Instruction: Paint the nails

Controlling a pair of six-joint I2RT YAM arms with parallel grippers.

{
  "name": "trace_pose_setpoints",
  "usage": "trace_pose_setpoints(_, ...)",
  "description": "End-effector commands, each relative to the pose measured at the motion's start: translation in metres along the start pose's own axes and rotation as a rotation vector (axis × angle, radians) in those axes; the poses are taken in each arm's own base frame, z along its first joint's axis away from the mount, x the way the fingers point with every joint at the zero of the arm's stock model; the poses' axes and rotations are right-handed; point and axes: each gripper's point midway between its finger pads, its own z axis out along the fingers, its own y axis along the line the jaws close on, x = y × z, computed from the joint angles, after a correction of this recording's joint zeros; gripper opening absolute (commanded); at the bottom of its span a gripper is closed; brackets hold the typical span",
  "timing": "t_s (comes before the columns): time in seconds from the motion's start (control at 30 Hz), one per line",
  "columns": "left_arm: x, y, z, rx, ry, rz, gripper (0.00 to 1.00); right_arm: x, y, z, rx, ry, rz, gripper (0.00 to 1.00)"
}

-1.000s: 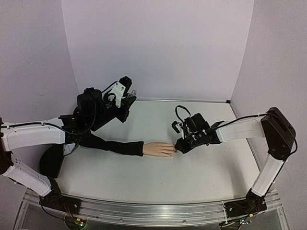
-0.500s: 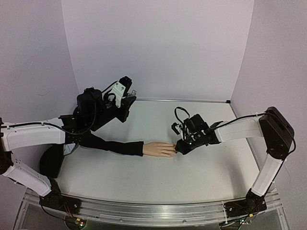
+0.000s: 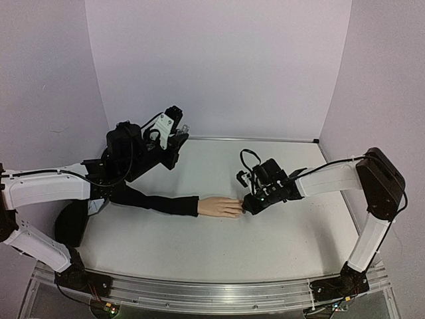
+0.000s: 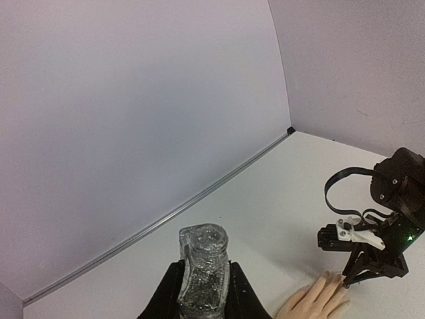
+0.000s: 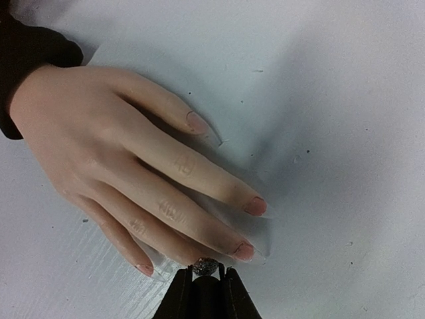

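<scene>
Right wrist view shows the right gripper (image 5: 206, 278) at the bottom edge. Its two dark fingers (image 5: 234, 296) stand narrow and pinch a small grey tip (image 5: 204, 267) between them. This grey tip sparkles a little and lies against the side of the third finger, close to its end; if it really touches the finger, I cannot tell.

The nails (image 5: 255, 206) are pale pink. They sit at the ends of four fingers of the mannequin hand (image 5: 99, 139), which lies flat on the white table (image 5: 332, 100) with the fingers pointing to the lower right of this view. One nail (image 5: 244, 251) is just beside the grey tip, up and to the right of it. At the wrist begins a black sleeve (image 5: 26, 46).

On the left wrist view, the left gripper (image 4: 202, 287) is closed on a clear, glittering bottle (image 4: 202, 249), which stands upright between the fingers (image 4: 171, 299).

From the top external view, the mannequin hand (image 3: 222, 207) lies near the middle of the table (image 3: 265, 252), and the sleeve (image 3: 153, 199) runs to the left. The right gripper (image 3: 247, 207) is low at the fingertips. The left gripper (image 3: 174, 126) is raised, near the back wall (image 3: 219, 66), well apart from the mannequin hand.
</scene>
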Motion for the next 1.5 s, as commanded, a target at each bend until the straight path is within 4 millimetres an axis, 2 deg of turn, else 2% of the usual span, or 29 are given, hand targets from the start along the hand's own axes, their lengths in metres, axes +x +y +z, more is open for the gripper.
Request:
trace_pose_setpoints(0.0, -0.02, 0.009, -0.008, -0.021, -0.05, -0.001, 0.0, -0.007, -0.003, -0.002, 0.034, -0.014, -0.007, 0.0)
trace_pose_setpoints(0.97, -0.021, 0.01, -0.009, -0.021, -0.049, -0.001, 0.0, -0.003, -0.011, -0.008, 0.08, -0.01, -0.01, 0.0)
trace_pose_setpoints(1.13, -0.02, 0.01, -0.008, -0.022, -0.047, 0.001, 0.0, -0.001, -0.015, -0.021, 0.105, -0.044, -0.011, 0.0)
trace_pose_setpoints(1.37, -0.023, 0.011, -0.011, -0.021, -0.053, -0.003, 0.0, -0.01, -0.03, -0.056, 0.181, -0.165, -0.009, 0.0)
trace_pose_setpoints(1.47, -0.025, 0.011, -0.012, -0.02, -0.058, -0.008, 0.0, -0.016, -0.017, -0.062, 0.108, -0.198, -0.028, 0.0)
